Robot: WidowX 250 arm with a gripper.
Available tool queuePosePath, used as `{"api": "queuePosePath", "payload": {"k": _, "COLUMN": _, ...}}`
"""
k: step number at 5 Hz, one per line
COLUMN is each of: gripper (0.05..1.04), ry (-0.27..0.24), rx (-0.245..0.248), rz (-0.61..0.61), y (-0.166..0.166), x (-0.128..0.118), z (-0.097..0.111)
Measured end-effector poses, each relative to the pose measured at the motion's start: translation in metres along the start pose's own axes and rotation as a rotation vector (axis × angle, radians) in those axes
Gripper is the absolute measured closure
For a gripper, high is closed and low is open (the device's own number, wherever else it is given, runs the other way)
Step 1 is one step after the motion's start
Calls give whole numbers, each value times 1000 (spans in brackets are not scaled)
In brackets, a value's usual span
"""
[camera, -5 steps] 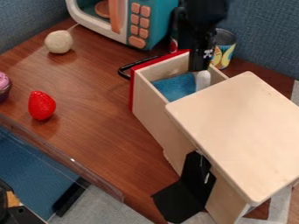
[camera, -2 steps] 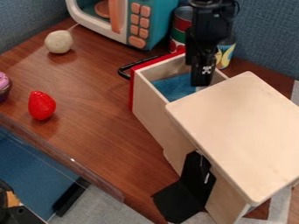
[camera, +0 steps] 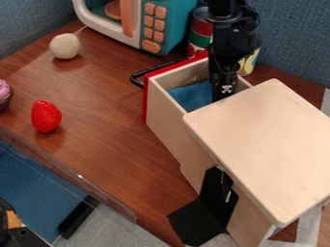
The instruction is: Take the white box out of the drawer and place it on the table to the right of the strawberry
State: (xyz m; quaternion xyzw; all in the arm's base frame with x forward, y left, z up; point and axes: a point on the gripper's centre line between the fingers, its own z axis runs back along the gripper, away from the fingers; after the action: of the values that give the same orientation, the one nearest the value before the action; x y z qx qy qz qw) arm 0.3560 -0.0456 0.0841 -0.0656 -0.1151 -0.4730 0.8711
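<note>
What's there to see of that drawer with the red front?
The drawer stands open from a pale box. It has light, wood-like sides, a red front and a black handle. Soft-looking blue material lies inside. The black claw hangs down into its opening, near the box's top; whether they touch, I can't tell.

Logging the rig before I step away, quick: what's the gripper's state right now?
Gripper: at the open drawer, pointing down; open or closed, and whether it holds anything, cannot be told.
</note>
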Motion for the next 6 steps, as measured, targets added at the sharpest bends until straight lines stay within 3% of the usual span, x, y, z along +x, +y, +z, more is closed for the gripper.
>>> {"api": "queuePosePath", "payload": {"k": 2, "gripper": 678, "ry": -29, "rx": 16, "rz": 35, "y": 0, "x": -4, "z": -5}}
{"api": "queuePosePath", "payload": {"k": 4, "gripper": 704, "ry": -78, "rx": 49, "rz": 55, "y": 0, "x": -4, "z": 6}}
{"api": "queuePosePath", "payload": {"k": 6, "gripper": 704, "ry": -139, "rx": 122, "rz": 43, "y": -10, "x": 5, "z": 60}}
